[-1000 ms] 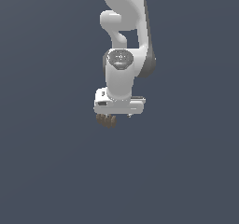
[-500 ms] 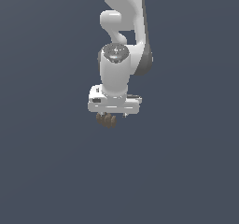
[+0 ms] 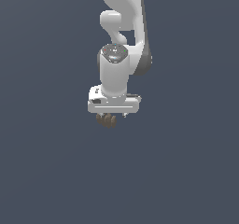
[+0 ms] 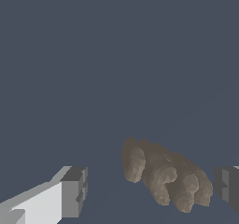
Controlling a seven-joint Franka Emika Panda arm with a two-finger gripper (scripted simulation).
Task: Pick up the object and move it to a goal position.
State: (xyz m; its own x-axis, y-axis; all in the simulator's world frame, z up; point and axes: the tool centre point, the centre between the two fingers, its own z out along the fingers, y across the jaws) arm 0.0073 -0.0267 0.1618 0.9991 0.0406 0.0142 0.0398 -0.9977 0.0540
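Arm links descend from the top of the exterior view, the wrist pointing straight down with the white gripper (image 3: 111,117) at its foot. Its jaws stand apart: in the wrist view the dark finger pads (image 4: 74,192) leave clear gaps around the object (image 4: 164,174), which lies between them, nearer one pad; contact cannot be judged. Outside, the brown lumpy object (image 3: 107,120) shows just under the gripper body
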